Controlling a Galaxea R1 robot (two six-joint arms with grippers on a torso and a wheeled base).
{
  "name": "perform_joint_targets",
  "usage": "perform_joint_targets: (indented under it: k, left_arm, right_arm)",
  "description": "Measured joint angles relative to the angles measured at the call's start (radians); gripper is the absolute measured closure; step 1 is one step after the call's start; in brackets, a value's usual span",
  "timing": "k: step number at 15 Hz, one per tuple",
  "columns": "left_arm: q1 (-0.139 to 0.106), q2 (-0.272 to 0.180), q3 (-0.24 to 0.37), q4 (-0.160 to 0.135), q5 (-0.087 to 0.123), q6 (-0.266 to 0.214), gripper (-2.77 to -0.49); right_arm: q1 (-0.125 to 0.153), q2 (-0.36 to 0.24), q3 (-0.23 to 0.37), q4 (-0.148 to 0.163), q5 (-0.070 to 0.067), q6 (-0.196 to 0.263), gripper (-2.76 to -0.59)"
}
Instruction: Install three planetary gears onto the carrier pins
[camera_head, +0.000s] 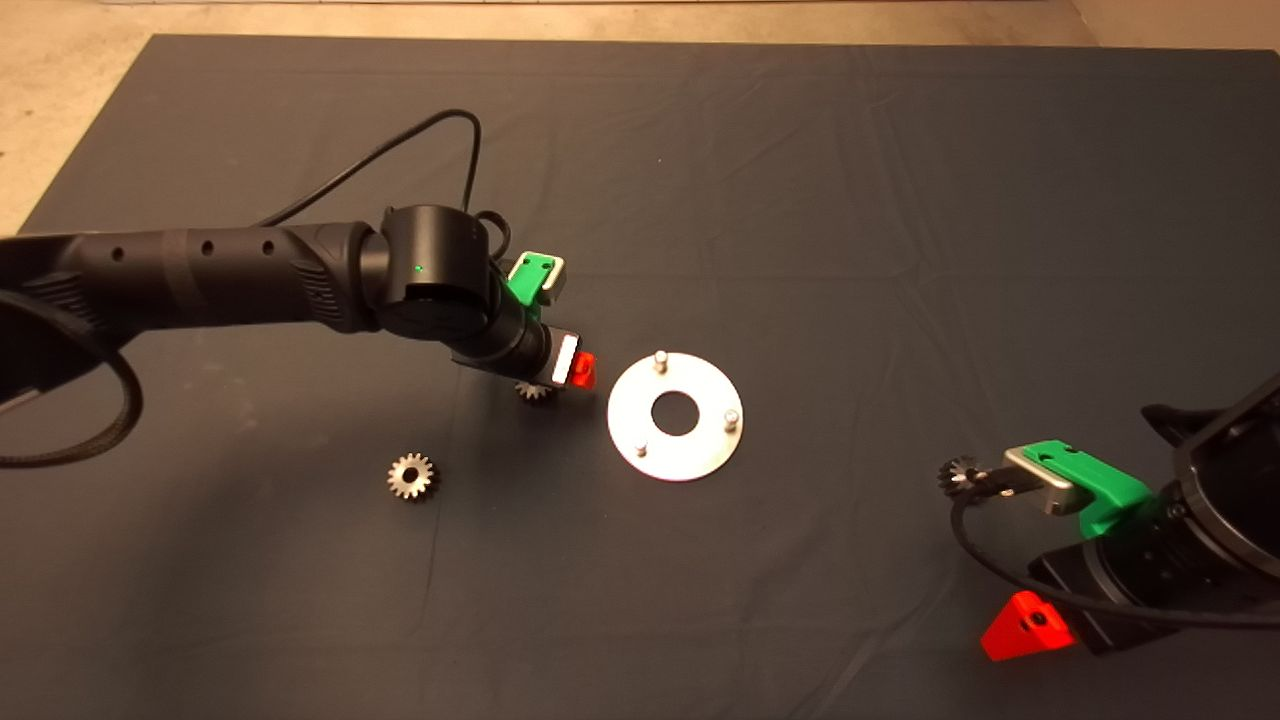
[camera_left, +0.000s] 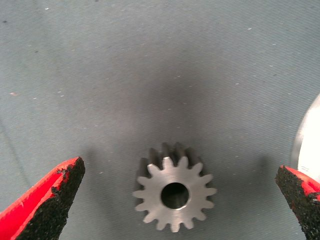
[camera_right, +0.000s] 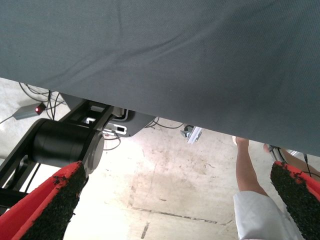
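Note:
The shiny ring-shaped disc (camera_head: 620, 412) lies mid-mat with three bare carrier pins (camera_head: 660, 358) standing on it. One planetary gear (camera_head: 535, 391) lies flat just left of the disc. My left gripper (camera_head: 560, 380) hovers over it, open. In the left wrist view this gear (camera_left: 174, 192) sits between the spread fingers (camera_left: 47, 200), touching neither, with the disc's edge (camera_left: 310, 145) beside it. A second gear (camera_head: 413, 476) lies further left. A third gear (camera_head: 962, 472) lies near my parked right gripper (camera_head: 1030, 590), which is open and empty at the lower right.
The dark mat (camera_head: 800, 200) has creases and bare floor beyond its far edge. A black cable (camera_head: 440, 125) loops above the left arm. The right wrist view looks past the mat's edge at the floor, a black robot base (camera_right: 65, 142) and a person's leg (camera_right: 250, 200).

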Motion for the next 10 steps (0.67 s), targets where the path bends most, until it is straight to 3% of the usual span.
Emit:
perform_joint_targets:
  k: [10]
  left_arm:
    - [0.005, -0.005, -0.016, 0.003, 0.001, 0.004, -2.77]
  right_arm:
    - [0.0, 0.0, 0.0, 0.0, 0.001, 0.0, -2.76]
